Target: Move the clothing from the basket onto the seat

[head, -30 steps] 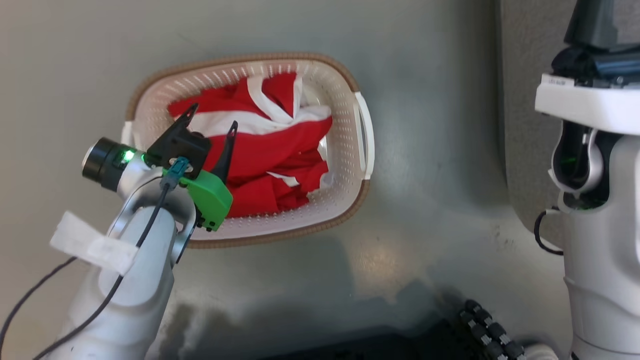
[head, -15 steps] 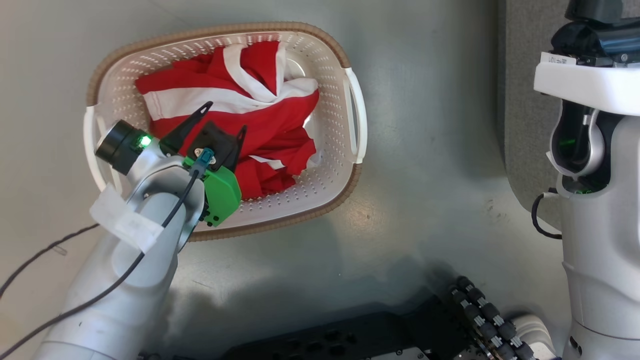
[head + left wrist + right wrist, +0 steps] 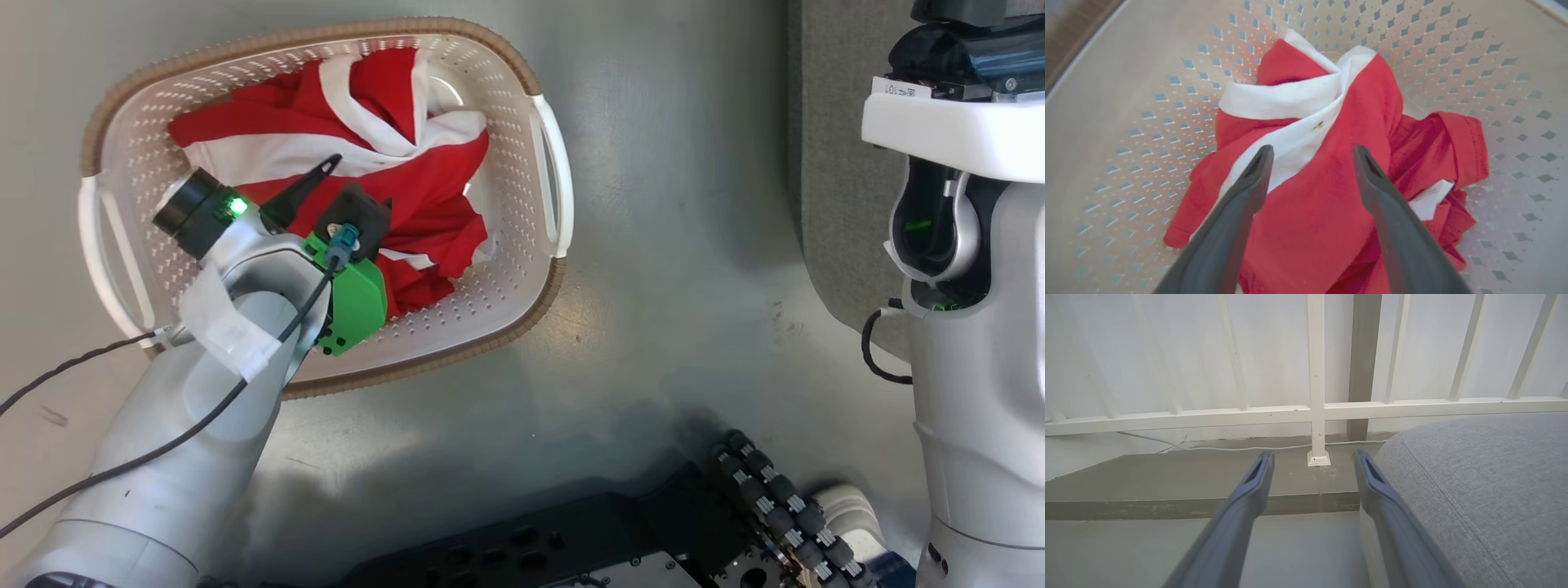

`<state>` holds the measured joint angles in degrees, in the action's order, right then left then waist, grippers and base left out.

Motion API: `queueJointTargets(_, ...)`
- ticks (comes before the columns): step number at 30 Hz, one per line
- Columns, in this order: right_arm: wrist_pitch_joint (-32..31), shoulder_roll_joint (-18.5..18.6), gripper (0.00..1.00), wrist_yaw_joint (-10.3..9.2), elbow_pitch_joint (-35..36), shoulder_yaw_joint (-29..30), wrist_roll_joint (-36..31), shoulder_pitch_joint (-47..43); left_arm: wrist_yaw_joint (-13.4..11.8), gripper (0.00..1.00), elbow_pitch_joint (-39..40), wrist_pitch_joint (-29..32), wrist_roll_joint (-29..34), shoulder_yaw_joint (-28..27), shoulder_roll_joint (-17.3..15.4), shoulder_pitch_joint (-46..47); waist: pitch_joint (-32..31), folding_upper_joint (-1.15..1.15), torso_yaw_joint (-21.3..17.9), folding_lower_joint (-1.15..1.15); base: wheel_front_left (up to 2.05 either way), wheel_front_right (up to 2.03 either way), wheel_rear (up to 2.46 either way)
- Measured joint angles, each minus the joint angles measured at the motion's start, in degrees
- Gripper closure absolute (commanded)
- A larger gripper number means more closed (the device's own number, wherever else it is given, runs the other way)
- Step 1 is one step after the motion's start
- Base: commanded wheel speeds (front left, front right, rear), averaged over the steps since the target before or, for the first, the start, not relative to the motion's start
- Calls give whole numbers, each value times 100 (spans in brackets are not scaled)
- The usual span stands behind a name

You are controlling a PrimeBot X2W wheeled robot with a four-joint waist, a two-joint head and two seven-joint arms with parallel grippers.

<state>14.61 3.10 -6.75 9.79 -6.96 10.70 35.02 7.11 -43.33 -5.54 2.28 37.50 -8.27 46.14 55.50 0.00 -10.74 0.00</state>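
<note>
L gripper (image 3: 1312,150) is down inside the basket (image 3: 522,278), jaws spread wide w/ nothing between them, tips right at the clothing (image 3: 1327,196); can't tell if they touch the fabric. Clothing is a crumpled red/white heap in the basket's middle, reaching its far wall. Basket sits on the grey floor (image 3: 678,245), w/ the seat (image 3: 1486,477) apart to the robot's R. R gripper (image 3: 1312,455) jaws also spread, empty, beside the seat's rounded edge, pointing at a white railing (image 3: 1314,375).
</note>
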Motion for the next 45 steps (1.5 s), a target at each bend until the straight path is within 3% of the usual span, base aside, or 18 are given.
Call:
queueJointTargets(28,0,0,0,-41,-34,-268,51,131,1,0,-1057,-47,-99,703,-77,909,282,0,-295,0,0,0,0)
queueJointTargets(29,0,0,0,-41,-34,-268,51,131,1,21,-1095,-47,-100,703,-77,910,285,0,-297,0,0,0,0)
queueJointTargets(30,0,0,0,-41,-35,-267,51,131,1,55,-1136,-48,-103,702,-76,911,287,0,-298,0,0,0,0)
queueJointTargets(31,0,0,0,-41,-36,-264,51,131,1,78,-1168,-48,-116,703,-76,911,288,0,-297,0,0,0,0)
queueJointTargets(32,0,-1,0,-41,-36,-257,49,131,1,92,-1182,-49,-136,704,-76,912,288,0,-296,0,0,0,0)
queueJointTargets(33,0,-1,0,-41,-37,-242,49,131,1,100,-1190,-56,-158,704,-69,914,288,0,-292,0,0,0,0)
queueJointTargets(45,0,0,0,-42,-181,-57,9,131,1,100,-1307,-525,-481,750,242,915,68,0,-123,0,0,0,0)
